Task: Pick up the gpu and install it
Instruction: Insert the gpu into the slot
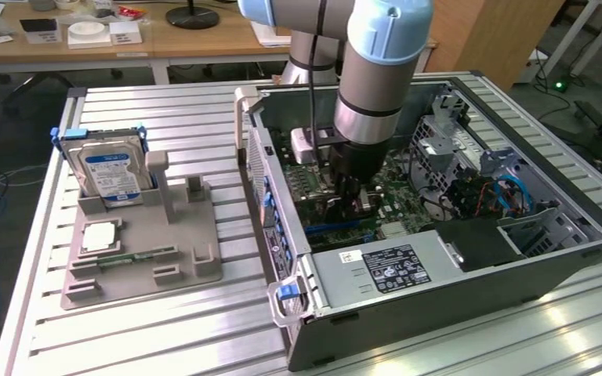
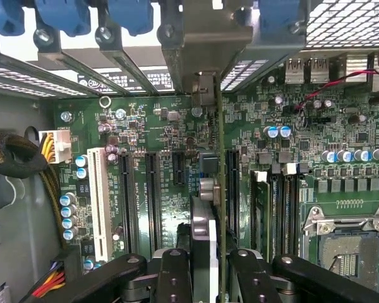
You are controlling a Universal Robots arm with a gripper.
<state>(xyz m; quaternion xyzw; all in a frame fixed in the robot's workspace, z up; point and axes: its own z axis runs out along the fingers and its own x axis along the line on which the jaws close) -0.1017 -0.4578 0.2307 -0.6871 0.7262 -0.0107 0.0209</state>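
Observation:
My gripper (image 1: 349, 200) is down inside the open computer case (image 1: 437, 309), just above the green motherboard (image 1: 406, 205). In the wrist view the gpu (image 2: 208, 165) runs edge-on between my two black fingers (image 2: 175, 274), and the gripper (image 2: 211, 273) is shut on it. The card stands upright over the motherboard (image 2: 158, 126), among the long black expansion slots (image 2: 153, 196). Its metal bracket end (image 2: 204, 88) reaches the slot openings in the case's rear wall. Whether its lower edge sits in a slot is hidden.
A white slot (image 2: 100, 202) and yellow-black power cables (image 2: 16, 158) lie to one side of the card, the processor socket (image 2: 347, 243) to the other. Outside the case, a grey holder tray (image 1: 150, 266) carries a hard drive (image 1: 110, 174) and a memory stick (image 1: 134, 256). The power supply (image 1: 385, 270) fills the case's near corner.

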